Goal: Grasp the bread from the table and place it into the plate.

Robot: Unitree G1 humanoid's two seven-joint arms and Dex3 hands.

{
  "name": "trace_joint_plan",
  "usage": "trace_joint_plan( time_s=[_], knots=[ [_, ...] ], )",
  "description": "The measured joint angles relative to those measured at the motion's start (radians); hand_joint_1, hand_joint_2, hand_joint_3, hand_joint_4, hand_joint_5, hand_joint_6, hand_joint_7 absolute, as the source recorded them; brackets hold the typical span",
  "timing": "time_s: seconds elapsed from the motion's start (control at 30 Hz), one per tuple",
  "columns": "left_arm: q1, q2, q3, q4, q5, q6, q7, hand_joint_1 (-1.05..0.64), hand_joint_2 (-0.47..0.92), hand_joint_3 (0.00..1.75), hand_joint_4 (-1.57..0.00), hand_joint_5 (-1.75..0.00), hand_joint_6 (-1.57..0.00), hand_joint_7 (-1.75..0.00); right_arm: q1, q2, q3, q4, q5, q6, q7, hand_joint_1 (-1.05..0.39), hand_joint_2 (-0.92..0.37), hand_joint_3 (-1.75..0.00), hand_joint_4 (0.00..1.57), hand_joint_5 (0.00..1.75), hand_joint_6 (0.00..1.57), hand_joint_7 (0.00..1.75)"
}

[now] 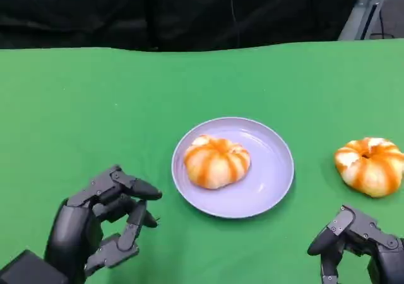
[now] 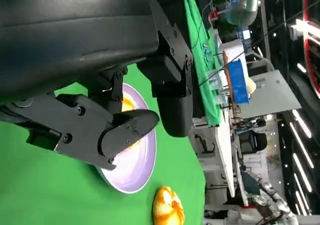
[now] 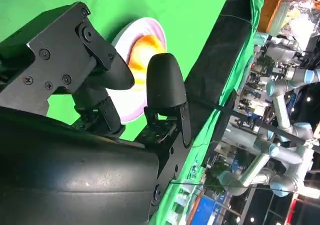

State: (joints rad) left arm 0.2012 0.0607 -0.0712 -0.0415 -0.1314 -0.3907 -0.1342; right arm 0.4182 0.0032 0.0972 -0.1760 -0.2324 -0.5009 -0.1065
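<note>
Seen from my remote station: one striped orange-and-white bread roll [image 1: 216,161] sits inside the lavender plate [image 1: 271,186], left of ctr, on the green table [image 1: 95,107]. A second bread roll [image 1: 370,165] lies on the cloth to the plate's right, apart from the rim, not touched by either hand. My left hand [image 1: 104,224] hovers near the table's front edge, left of the plate, fingers parted and loosely curled, holding nothing. My right hand [image 1: 356,243] sits at the lower right, just in front of the second roll, fingers apart w/ nothing between them. Left wrist cam shows the plate [image 2: 142,170] beyond the fingers [image 2: 127,130] and the loose roll [image 2: 168,206] past it; right wrist cam shows the plated roll [image 3: 145,50] behind its fingertips [image 3: 165,80].
</note>
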Motion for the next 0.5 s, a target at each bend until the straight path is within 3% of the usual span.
trace_joint_plan(
  time_s=[0.5],
  knots=[
    [0.033,-0.024,0.020,0.050,0.004,-0.025,-0.035,0.03,0.57,1.13,-0.73,-1.68,-0.71,-1.41,-0.033,0.000,-0.008,0.008,0.040,0.000,0.026,0.05,-0.41,-1.34,0.76,1.71,0.70,1.42]
  ],
)
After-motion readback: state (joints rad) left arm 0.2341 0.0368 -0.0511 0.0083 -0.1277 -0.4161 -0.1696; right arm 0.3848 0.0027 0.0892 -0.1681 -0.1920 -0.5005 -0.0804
